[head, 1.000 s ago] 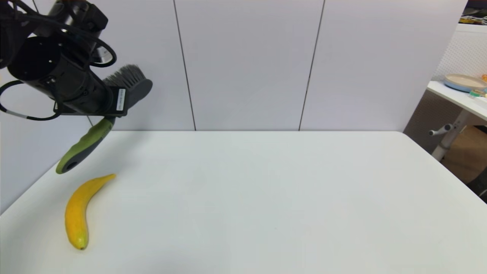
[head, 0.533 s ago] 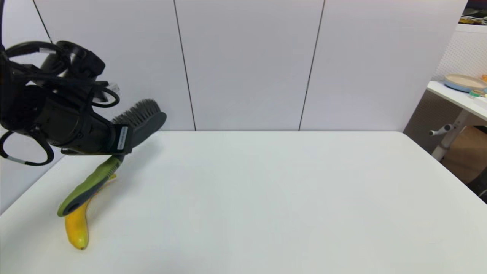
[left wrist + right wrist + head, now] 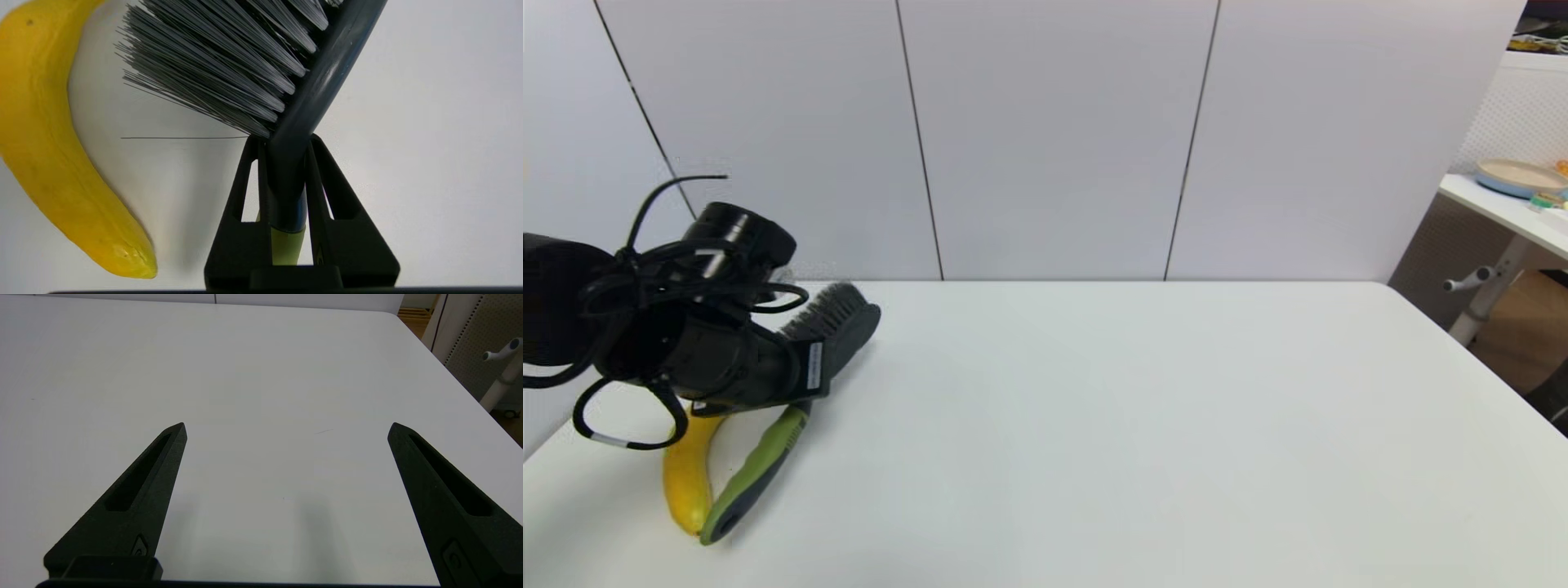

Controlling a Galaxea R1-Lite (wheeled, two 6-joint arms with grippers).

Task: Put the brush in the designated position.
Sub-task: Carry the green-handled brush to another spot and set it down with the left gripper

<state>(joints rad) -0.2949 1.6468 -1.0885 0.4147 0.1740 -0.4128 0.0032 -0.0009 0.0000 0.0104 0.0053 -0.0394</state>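
Left gripper [image 3: 286, 163]: lower left of head view, fingers clamped on the brush [image 3: 768, 457] neck, lowering it beside the banana [image 3: 682, 482].
Right gripper [image 3: 286, 428]: fingers spread, idle.

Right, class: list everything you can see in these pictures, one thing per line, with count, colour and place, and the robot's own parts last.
brush: one, dark grey bristles and head, olive-green handle with grey trim; near left of the table, held by its neck, handle end low by the banana.
banana: one, yellow; near left of the table, beside the brush handle.
table: one, white; fills the foreground.
plate: one, pale with a blue rim; on a side table at far right.
left pincer: one, black; shut on the brush over the table's left.
right pincer: one, black; open over bare table.
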